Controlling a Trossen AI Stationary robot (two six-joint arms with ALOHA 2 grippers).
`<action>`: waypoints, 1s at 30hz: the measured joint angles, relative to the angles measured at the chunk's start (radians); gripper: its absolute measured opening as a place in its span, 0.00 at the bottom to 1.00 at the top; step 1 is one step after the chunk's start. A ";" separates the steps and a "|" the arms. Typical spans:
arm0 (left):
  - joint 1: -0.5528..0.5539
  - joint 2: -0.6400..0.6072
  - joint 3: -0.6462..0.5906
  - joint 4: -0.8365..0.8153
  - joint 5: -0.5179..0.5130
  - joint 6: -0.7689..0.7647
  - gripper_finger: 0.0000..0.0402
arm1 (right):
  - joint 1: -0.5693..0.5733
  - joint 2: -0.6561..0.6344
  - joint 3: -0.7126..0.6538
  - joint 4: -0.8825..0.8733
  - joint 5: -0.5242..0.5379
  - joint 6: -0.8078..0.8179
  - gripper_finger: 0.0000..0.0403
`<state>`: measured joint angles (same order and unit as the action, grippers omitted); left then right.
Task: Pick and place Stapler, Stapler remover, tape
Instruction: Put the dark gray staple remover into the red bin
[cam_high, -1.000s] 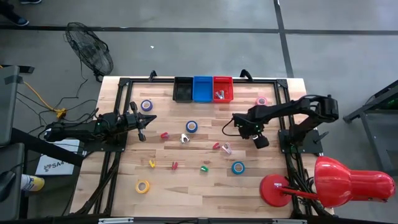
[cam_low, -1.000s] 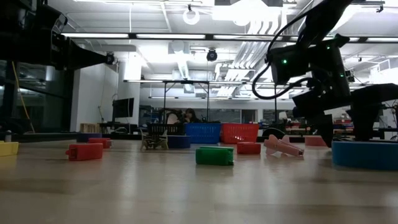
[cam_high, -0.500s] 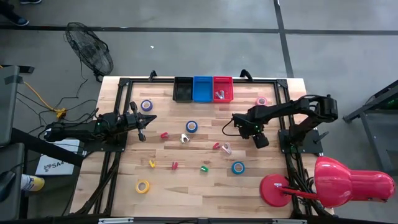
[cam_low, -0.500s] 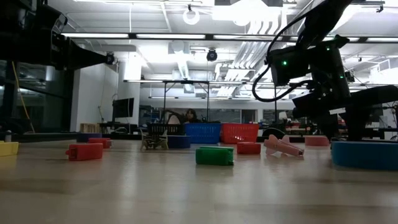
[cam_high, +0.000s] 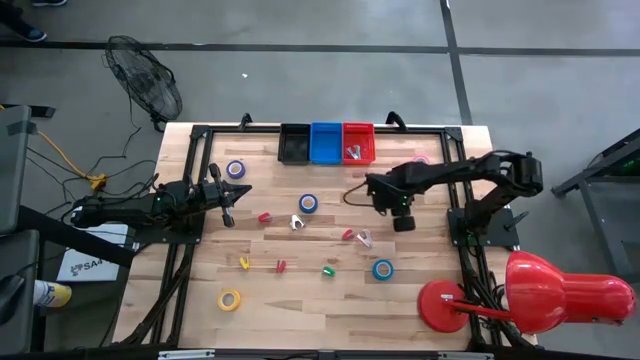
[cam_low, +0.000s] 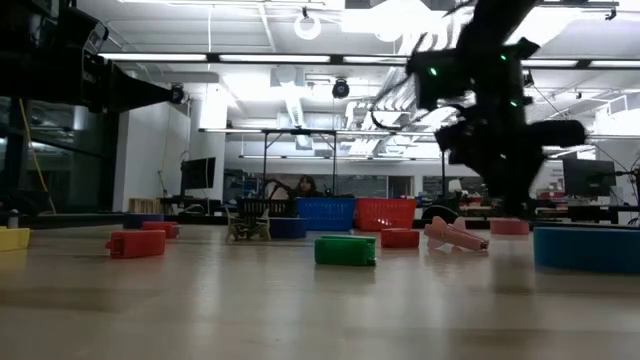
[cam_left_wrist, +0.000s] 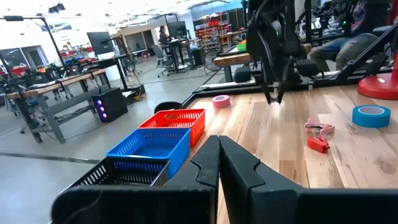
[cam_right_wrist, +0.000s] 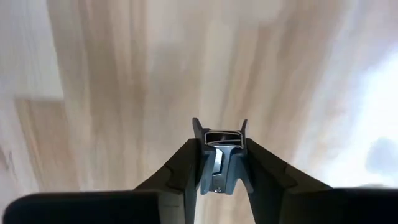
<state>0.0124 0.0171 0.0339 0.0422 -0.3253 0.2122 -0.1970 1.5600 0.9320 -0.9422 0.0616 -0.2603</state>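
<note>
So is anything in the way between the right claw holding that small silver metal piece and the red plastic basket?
Nothing visible: only bare wooden table lies between the right gripper, shut on the small silver metal piece, and the red plastic basket.

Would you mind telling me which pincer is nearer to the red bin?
The right. The right pincer hangs just in front of the red bin, slightly to its right and holding a small metal piece; the left pincer waits far across the table's left side.
</note>
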 joint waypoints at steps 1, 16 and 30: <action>0.000 0.000 0.000 0.000 0.000 0.000 0.01 | -0.004 0.000 0.021 0.005 0.003 0.007 0.22; 0.000 0.000 0.000 0.000 0.000 0.000 0.01 | -0.212 0.000 0.200 0.303 0.018 0.262 0.23; 0.000 0.000 0.000 0.000 0.000 0.000 0.01 | -0.419 0.137 0.199 0.529 0.007 0.479 0.25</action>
<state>0.0124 0.0172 0.0339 0.0421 -0.3255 0.2121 -0.6156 1.6967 1.1313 -0.4128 0.0684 0.2189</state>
